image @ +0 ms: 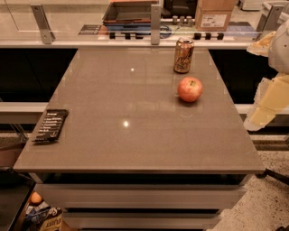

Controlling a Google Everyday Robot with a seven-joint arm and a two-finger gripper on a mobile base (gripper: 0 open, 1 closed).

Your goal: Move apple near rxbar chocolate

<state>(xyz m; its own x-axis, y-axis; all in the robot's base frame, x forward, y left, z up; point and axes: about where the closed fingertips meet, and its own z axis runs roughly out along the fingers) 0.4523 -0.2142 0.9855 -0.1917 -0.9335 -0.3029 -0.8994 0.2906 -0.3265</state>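
Observation:
The red apple (pixel 190 89) with yellowish patches sits on the grey table (pixel 135 149) at the right, towards the back. The rxbar chocolate (pixel 51 125), a flat black wrapper with white text, lies at the table's left edge towards the front, far from the apple. My gripper (pixel 267 106) is at the right edge of the view as a pale white and yellow shape. It hangs beside the table's right side, off the tabletop, to the right of the apple and apart from it.
A tall bronze drink can (pixel 184 55) stands upright just behind the apple. A glass rail with metal posts (pixel 156 22) runs along the table's back edge. A cardboard box (pixel 216 14) and a tray (pixel 128 11) lie beyond it.

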